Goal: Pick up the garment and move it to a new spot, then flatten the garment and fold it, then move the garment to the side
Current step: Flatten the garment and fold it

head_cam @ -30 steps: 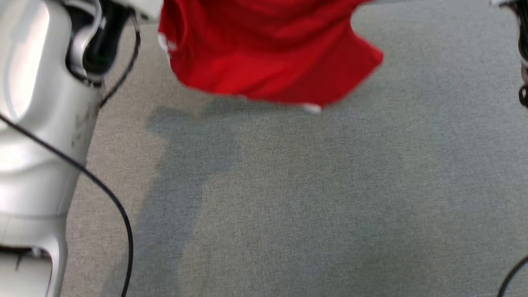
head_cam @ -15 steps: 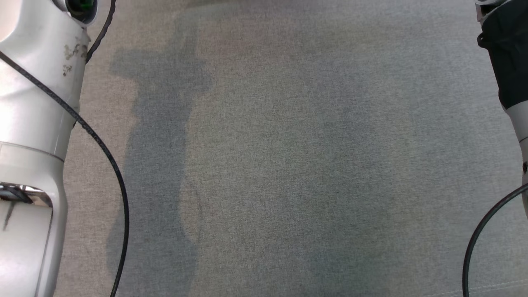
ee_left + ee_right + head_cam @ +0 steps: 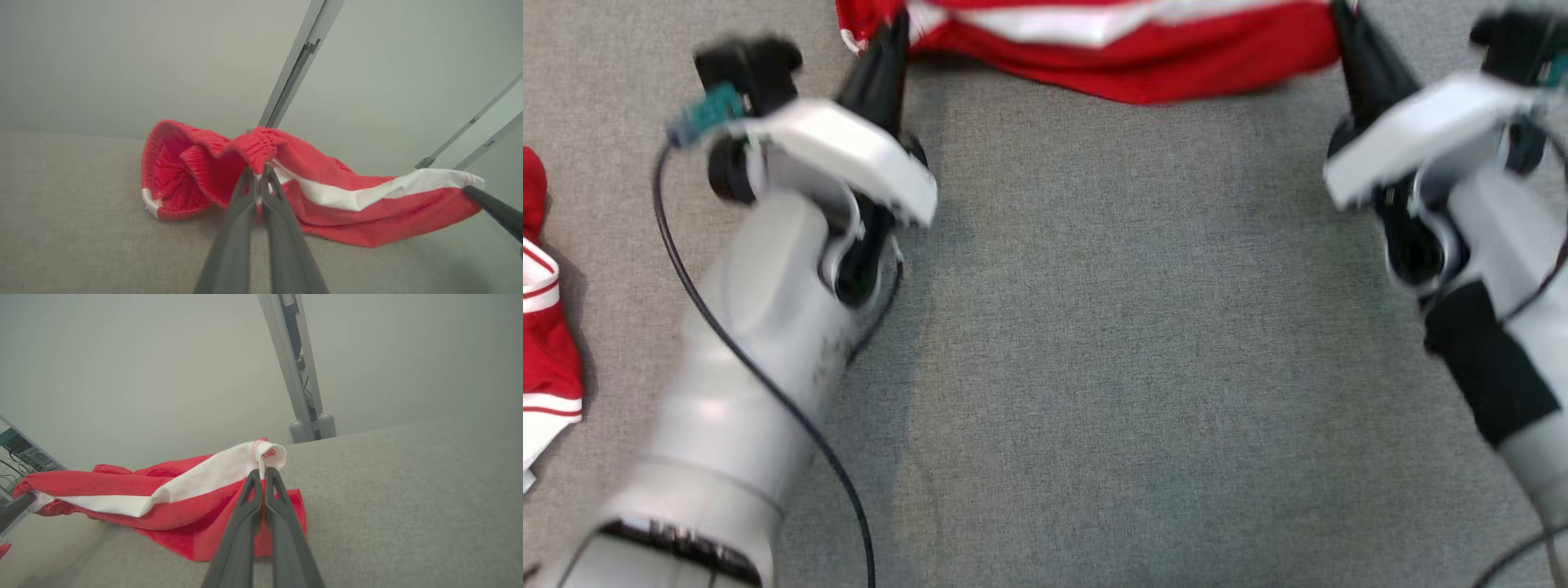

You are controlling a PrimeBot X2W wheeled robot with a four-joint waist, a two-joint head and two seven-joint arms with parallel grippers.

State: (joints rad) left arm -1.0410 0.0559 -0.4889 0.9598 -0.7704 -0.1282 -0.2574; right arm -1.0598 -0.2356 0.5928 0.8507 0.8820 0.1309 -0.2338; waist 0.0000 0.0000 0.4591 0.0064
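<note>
Garment held at the far side by thin pinches.
Your left gripper clamps its waistband, your right gripper a white corner; pull apart hard and either bite may slip.

You have a grey woven-fabric tabletop spanning the head view. At the top centre, a red fabric garment with a white stripe touches it along its lower edge. At the left edge lies a crumpled red-and-white striped cloth.

Garment back in view, left tool, right tool too
</note>
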